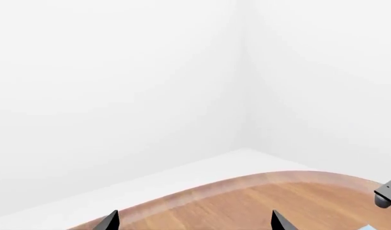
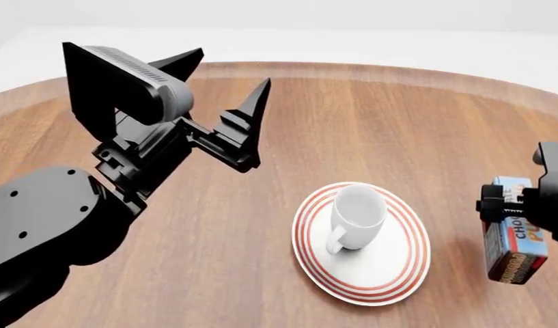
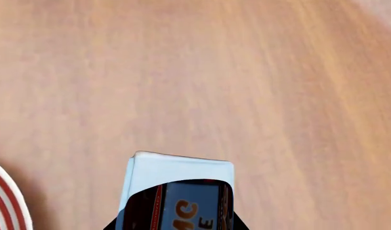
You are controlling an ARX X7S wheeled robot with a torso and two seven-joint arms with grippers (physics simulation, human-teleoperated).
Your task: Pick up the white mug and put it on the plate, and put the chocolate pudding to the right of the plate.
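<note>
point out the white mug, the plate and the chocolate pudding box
white mug (image 2: 356, 217): head view, on its outer wall, standing on the plate.
plate (image 2: 397, 270): head view, on the red-ringed rim, clear of the mug.
chocolate pudding (image 2: 518, 247): head view, on the printed front face, below the right gripper.

The head camera looked forward and down from above the round tabletop (image 2: 370, 109), taking in both arms. The left wrist camera sat behind the left claw (image 1: 194, 221), well above the wood, facing out past the tabletop's far edge to bare white walls. The right wrist camera hung close over the wood, just behind the chocolate pudding (image 3: 179, 184), with the plate (image 3: 5, 199) beside the right claw; the head view shared both.
</note>
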